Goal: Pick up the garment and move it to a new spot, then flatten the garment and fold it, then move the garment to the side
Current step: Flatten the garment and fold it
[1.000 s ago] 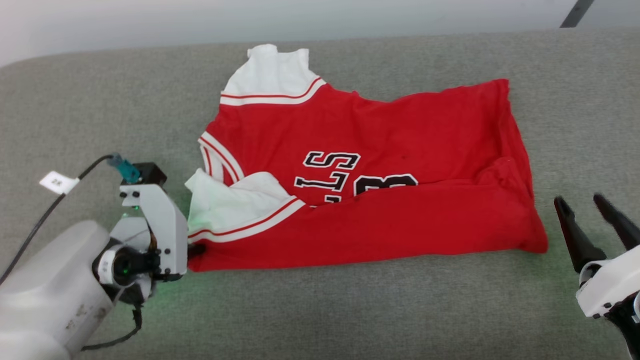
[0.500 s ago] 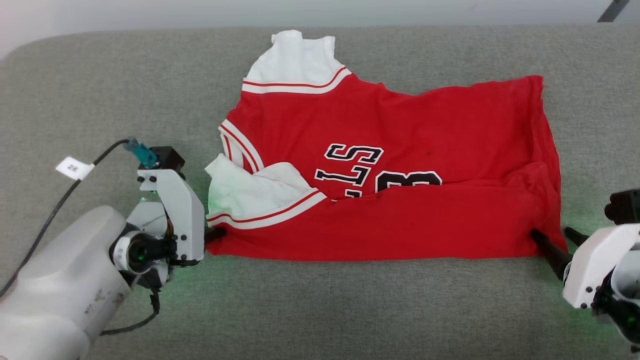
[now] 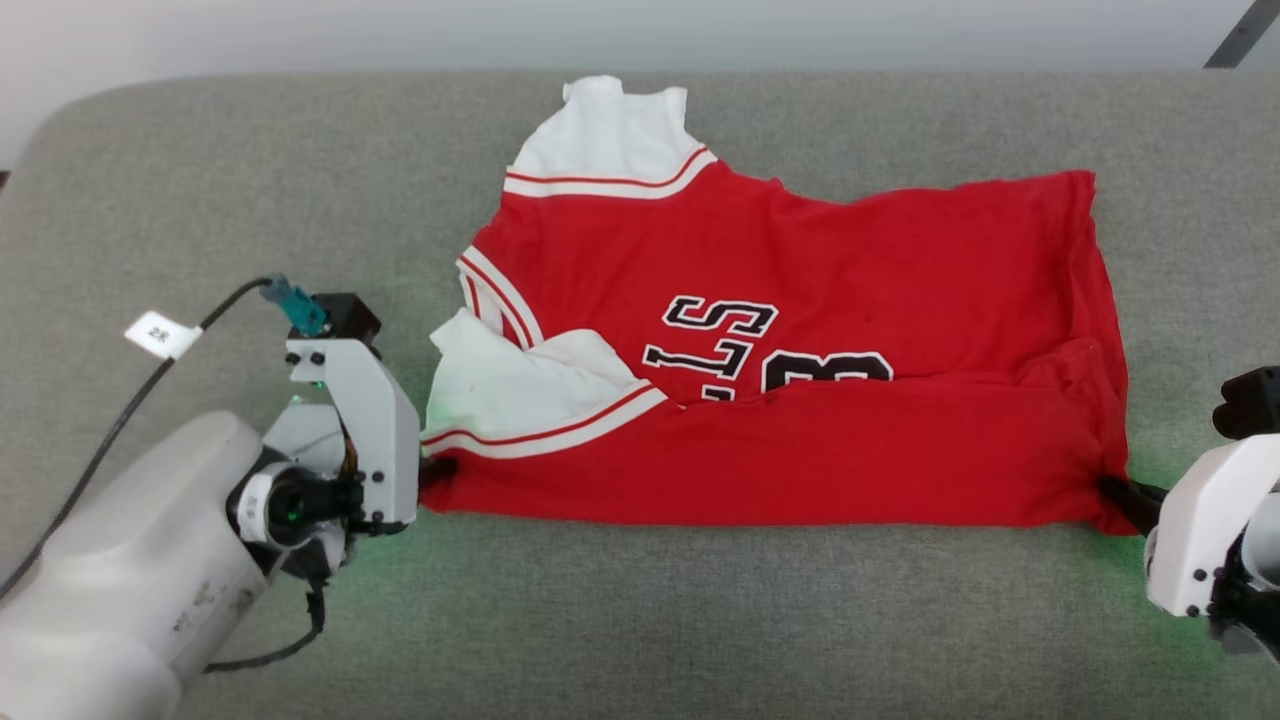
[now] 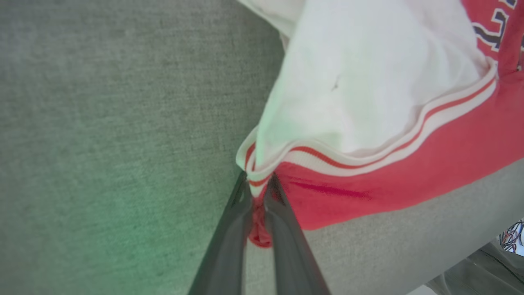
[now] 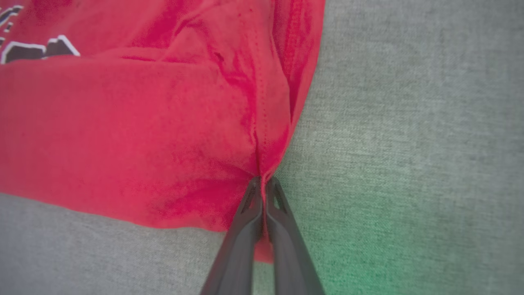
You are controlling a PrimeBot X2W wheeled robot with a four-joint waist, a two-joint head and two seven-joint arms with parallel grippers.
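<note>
The garment (image 3: 800, 300), a red jersey with white sleeves and black lettering, lies on the grey cushion with its near half folded up over the letters. My left gripper (image 3: 436, 470) is shut on the garment's near left corner (image 4: 258, 192), by the striped sleeve trim. My right gripper (image 3: 1118, 492) is shut on the near right corner of the garment (image 5: 262, 164), and red cloth bunches between its fingers (image 5: 241, 229). One white sleeve (image 3: 610, 135) sticks out at the far side.
The grey cushion (image 3: 640, 620) spreads wide on every side of the garment. A black cable with a white tag (image 3: 160, 335) runs to my left wrist. A pale wall runs behind the cushion's far edge.
My right gripper came in from the right, open, and closed on the garment's near right corner. The head camera has shifted. The left gripper kept its hold.
</note>
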